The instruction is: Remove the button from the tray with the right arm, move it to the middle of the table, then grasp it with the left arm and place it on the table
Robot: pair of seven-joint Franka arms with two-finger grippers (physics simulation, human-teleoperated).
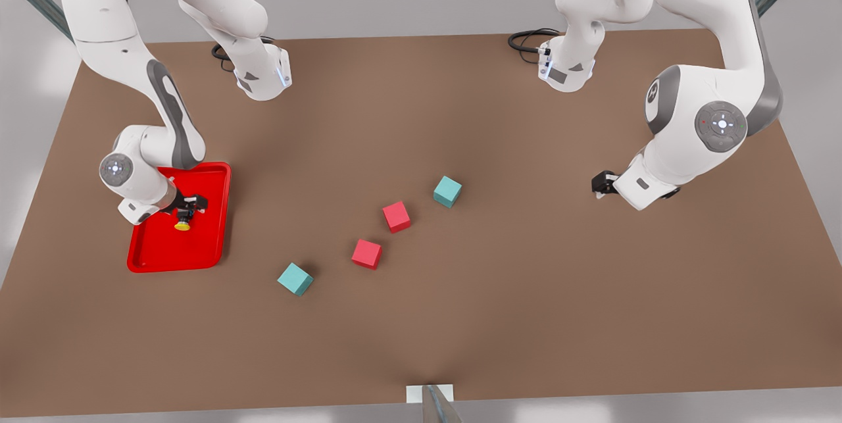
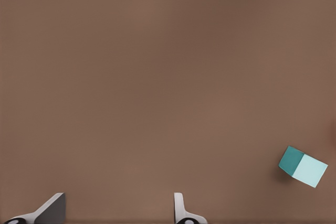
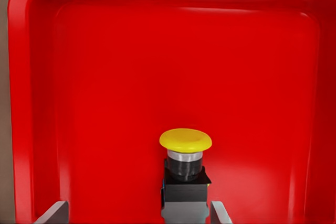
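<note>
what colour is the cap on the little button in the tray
Yellow: the round cap on the black boxy push-button, clearest in the right wrist view.

**Soft, even light; faint shadows**

Diffuse overhead light falls evenly on the matte brown counter, brightest near its centre. The cubes cast short, soft shadows. The red tray shows gentle sheen along its rim at 12 o'clock. Edges look slightly smeared.
</note>
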